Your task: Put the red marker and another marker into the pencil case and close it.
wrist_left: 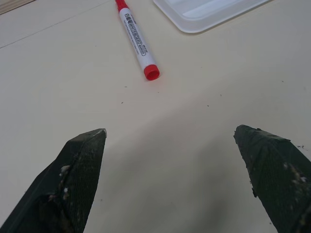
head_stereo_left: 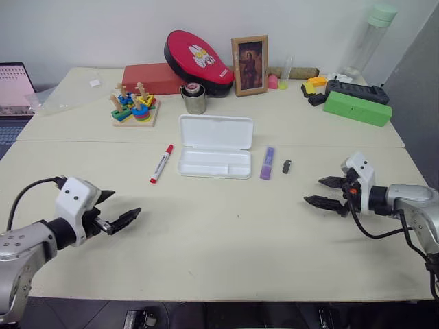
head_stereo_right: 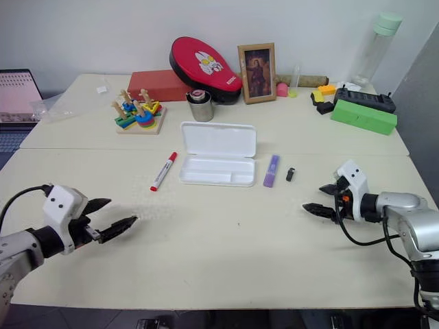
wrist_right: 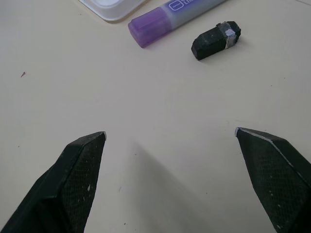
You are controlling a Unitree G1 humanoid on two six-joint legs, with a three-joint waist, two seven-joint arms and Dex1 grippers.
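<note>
The white pencil case (head_stereo_left: pixel 214 147) lies open in the middle of the table, its lid folded back and its tray empty. The red marker (head_stereo_left: pixel 162 163) lies on the table just left of the case. The purple highlighter (head_stereo_left: pixel 267 163) lies just right of the case. My left gripper (head_stereo_left: pixel 118 208) hovers open over the near left of the table, short of the red marker (wrist_left: pixel 137 40). My right gripper (head_stereo_left: pixel 328 192) stands open at the near right, pointing toward the highlighter (wrist_right: pixel 175 17). Both grippers are empty.
A tiny dark grey block (head_stereo_left: pixel 287 166) lies right of the highlighter. At the back stand a wooden ring toy (head_stereo_left: pixel 135 107), a metal cup (head_stereo_left: pixel 195 99), a red pouch (head_stereo_left: pixel 197 62), a red box (head_stereo_left: pixel 152 77), a framed picture (head_stereo_left: pixel 250 65) and a green box (head_stereo_left: pixel 357 107). A laptop (head_stereo_left: pixel 15 89) sits far left.
</note>
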